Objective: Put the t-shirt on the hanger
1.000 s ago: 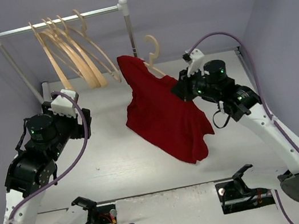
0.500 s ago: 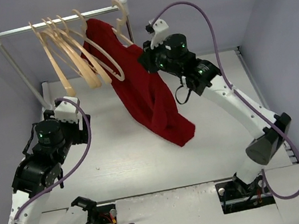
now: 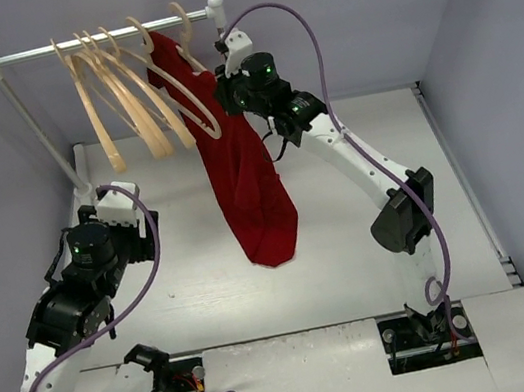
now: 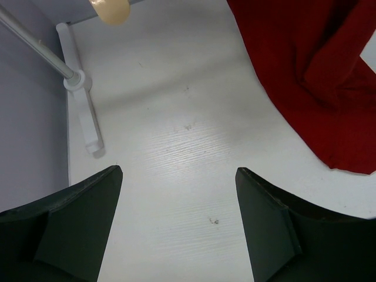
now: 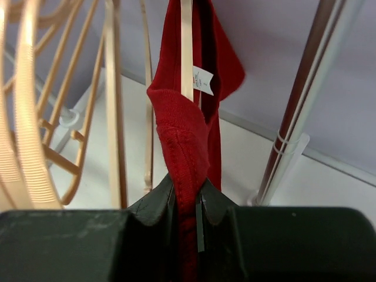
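**Colleague:** Where is the t-shirt at this moment?

**Me:** The t-shirt (image 3: 247,178) hangs long and narrow on the hanger (image 5: 187,41), at the right end of the rail stand (image 3: 102,38), just beside the other hangers (image 3: 127,93). Its lower edge is close to the table (image 3: 371,238). I cannot tell if it touches.

**Colleague:** And your pincers?

**Me:** My right pincer (image 5: 187,200) is clenched on a fold of the red cloth, high up near the collar. In the right wrist view the pale wood goes up inside the cloth, with a small white label (image 5: 204,80) beside it. My left pincer (image 4: 176,226) is released, jaws wide apart, high over the table to the left of the shirt, and it grasps nothing.

**Colleague:** Does the hook sit on the rail?

**Me:** The hook (image 3: 179,13) is at the height of the rail, but I cannot tell if it rests there.
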Robot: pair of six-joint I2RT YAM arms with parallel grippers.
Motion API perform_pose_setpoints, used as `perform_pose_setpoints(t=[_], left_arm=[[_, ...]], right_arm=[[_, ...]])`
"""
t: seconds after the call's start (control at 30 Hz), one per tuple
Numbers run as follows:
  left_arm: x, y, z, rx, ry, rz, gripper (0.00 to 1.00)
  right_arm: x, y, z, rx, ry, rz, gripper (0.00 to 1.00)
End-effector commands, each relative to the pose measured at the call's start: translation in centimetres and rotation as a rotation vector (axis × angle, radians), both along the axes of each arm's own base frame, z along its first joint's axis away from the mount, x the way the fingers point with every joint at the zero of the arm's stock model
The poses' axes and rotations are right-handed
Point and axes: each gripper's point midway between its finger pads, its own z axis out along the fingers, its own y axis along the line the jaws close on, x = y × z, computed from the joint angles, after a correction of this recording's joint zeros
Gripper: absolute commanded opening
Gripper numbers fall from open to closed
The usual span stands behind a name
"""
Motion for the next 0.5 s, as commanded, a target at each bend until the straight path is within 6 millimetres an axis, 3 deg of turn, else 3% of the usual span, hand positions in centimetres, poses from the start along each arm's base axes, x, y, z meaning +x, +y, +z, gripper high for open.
perform_pose_setpoints(t=[0.0, 0.07, 0.13, 0.2, 0.3, 0.37, 0.47], left_arm=[[0.9, -0.1, 1.9, -0.052, -0.078, 0.024, 0.73], [0.8, -0.1, 1.9, -0.053, -0.08, 0.022, 0.74], [0.6, -0.1, 2.0, -0.058, -0.084, 0.023, 0.74], [0.5, 0.0, 2.2, -0.063, -0.09, 0.026, 0.74], [0.3, 0.3, 2.5, -0.066, -0.1, 0.034, 0.74], [0.1, 0.5, 3.0, -0.067, -0.114, 0.043, 0.74], [0.0, 0.9, 3.3, -0.064, -0.122, 0.057, 0.74]], right_arm=[[0.1, 0.2, 7.1, 0.143, -0.17, -0.006, 0.0], [0.4, 0.5, 5.2, 0.122, -0.138, -0.007, 0.0], [0.1, 0.5, 4.6, 0.11, -0.128, -0.004, 0.09], [-0.4, 0.2, 4.5, 0.097, -0.127, -0.001, 0.44], [-1.7, -1.2, 6.0, 0.085, -0.155, -0.022, 0.82], [-3.3, -3.0, 7.7, 0.068, -0.195, -0.039, 0.96], [-5.2, -6.2, 9.6, 0.036, -0.246, -0.101, 1.0]])
